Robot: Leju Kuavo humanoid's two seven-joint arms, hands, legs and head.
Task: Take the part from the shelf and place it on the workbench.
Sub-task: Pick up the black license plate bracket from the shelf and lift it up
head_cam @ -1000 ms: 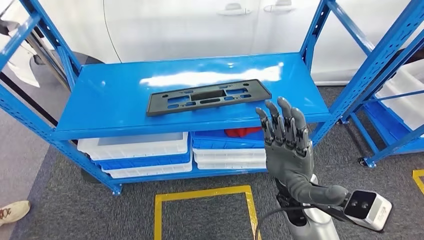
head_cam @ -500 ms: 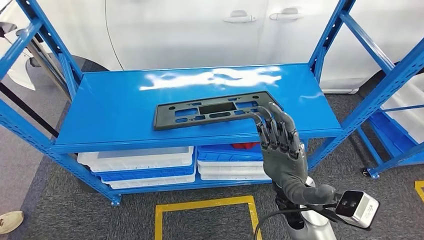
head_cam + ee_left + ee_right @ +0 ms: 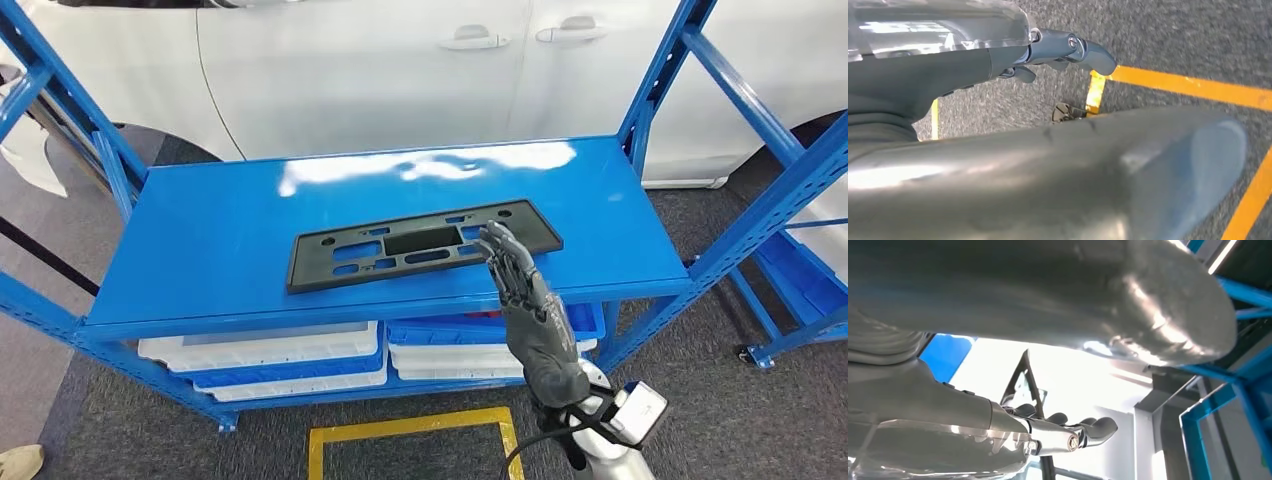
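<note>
**Right robot hand reaching over the part on the shelf**

Nearest the robot, yellow floor tape (image 3: 410,425) marked a box on the grey carpet. The right robot hand (image 3: 530,310) had come down with its fingers (image 3: 500,250) stretched out and apart, holding nothing, their tips over the near edge of the part (image 3: 420,245). Whether they touched it could not be told. The left robot hand (image 3: 1063,50) hung low over the carpet, fingers open with nothing in them. The part, a flat dark plate with cut-outs, lay on the top board of the blue shelf (image 3: 200,260). Below that board sat white and blue trays (image 3: 270,360). Beyond the shelf stood a white car (image 3: 400,70).
</note>
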